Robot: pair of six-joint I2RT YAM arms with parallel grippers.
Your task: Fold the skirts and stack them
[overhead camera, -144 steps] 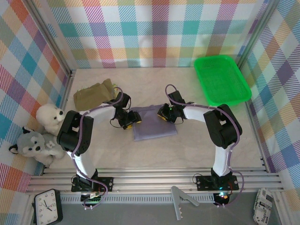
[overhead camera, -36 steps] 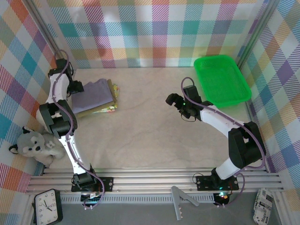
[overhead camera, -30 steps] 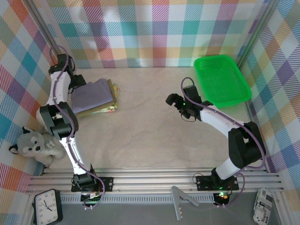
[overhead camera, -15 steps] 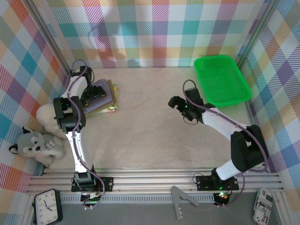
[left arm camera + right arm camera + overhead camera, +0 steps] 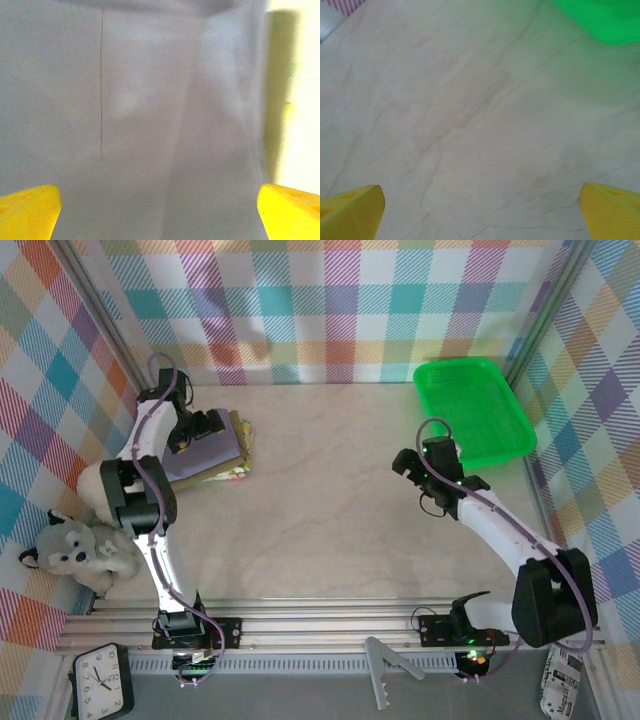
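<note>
my left end effector [image 5: 200,428] hangs over the stack of folded skirts [image 5: 205,458], which lies at the far left of the desk [image 5: 320,510], well apart from the green tray [image 5: 478,412] and straight across the desk from it. its yellow fingers [image 5: 27,210] are spread wide and grip nothing. in my left wrist view they stand at either bottom corner, with the smooth lavender-grey skirt [image 5: 150,110] between them, a thin dark seam line running down the cloth. that lavender-grey skirt is the top layer. on the side of the stack that faces the tray, an olive-khaki edge [image 5: 243,432] and a bit of floral print [image 5: 234,474] peek out from under it. how many layers lie beneath, i cannot tell. my right end effector [image 5: 420,458] is above bare desk, just beside the tray's near left corner and not touching it. its fingers [image 5: 350,212] are spread apart too and empty, and in my right wrist view there is marbled desk below them and a blurred green corner of the tray at the top right. farther from the tray than the stack, a white plush toy [image 5: 95,480] and a grey plush husky [image 5: 75,550] sit against the left wall.
</note>
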